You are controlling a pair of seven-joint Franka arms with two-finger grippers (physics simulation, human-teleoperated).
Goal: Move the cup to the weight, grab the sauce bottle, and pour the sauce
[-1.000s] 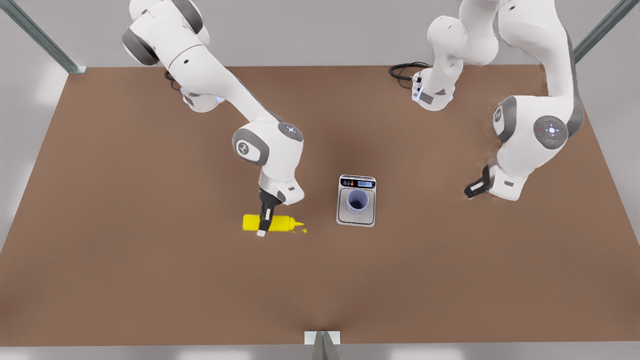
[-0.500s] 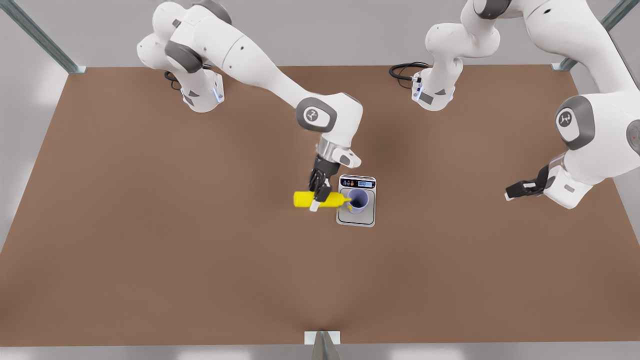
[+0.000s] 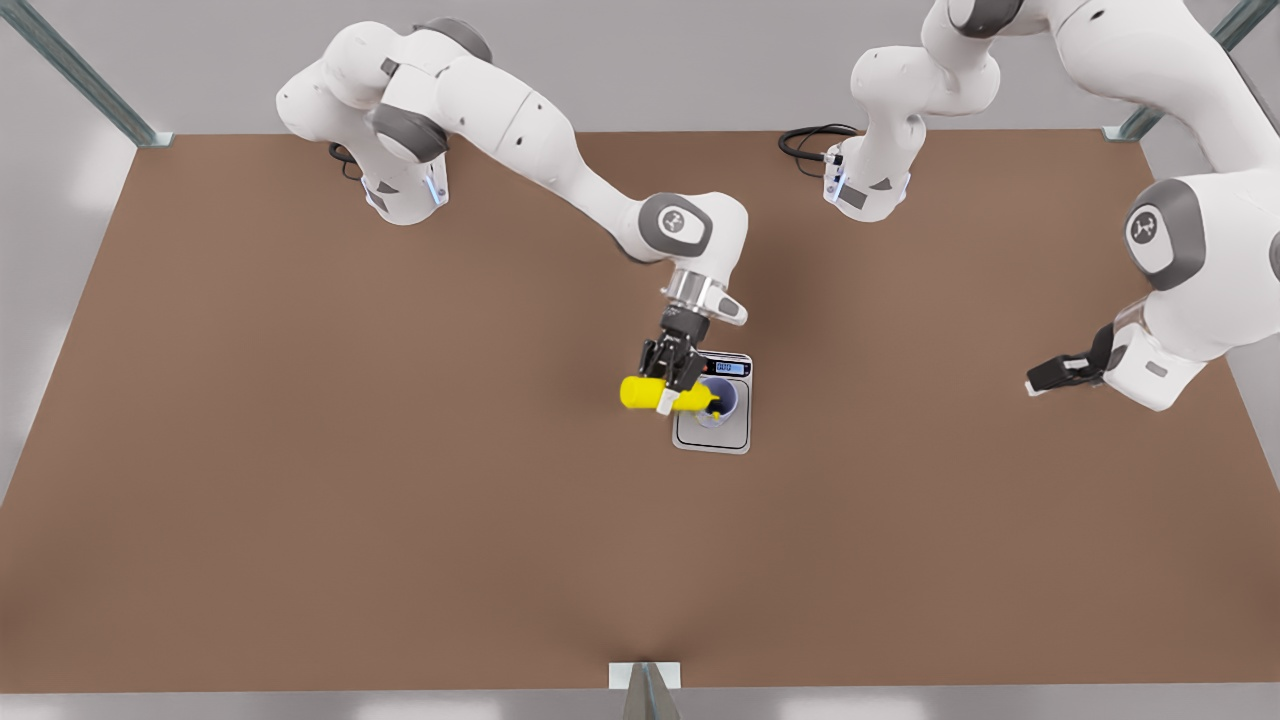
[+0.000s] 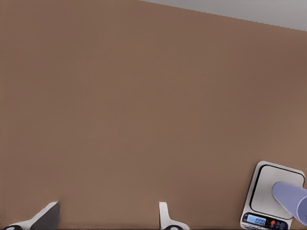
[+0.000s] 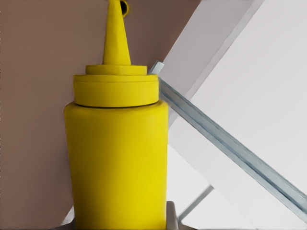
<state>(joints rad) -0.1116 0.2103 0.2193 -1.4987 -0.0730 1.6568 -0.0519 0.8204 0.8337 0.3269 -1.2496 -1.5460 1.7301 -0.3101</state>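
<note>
The yellow sauce bottle (image 3: pixel 640 392) hangs on its side above the table, its nozzle reaching over the rim of the lavender cup (image 3: pixel 724 398). The cup stands upright on the silver weight (image 3: pixel 712 434). My right gripper (image 3: pixel 672 385) is shut on the sauce bottle (image 5: pixel 117 158) around its body, coming from the front view's left. Far off at the front view's right, my left gripper (image 3: pixel 1045 377) waits open with nothing between its fingers (image 4: pixel 165 218). From the left wrist view the weight (image 4: pixel 268 184) and the cup (image 4: pixel 292 199) lie some way off.
A black cable (image 3: pixel 805 140) coils at the table's back edge near one arm's base. Metal frame posts (image 3: pixel 85 75) rise at the back corners. A small bracket (image 3: pixel 645 675) sits at the front edge. Brown tabletop (image 3: pixel 350 500) spreads around the weight.
The right gripper lifted the sauce bottle off the table and carried it toward the weight until its nozzle reached over the cup. The left arm drew back toward the front view's right.
</note>
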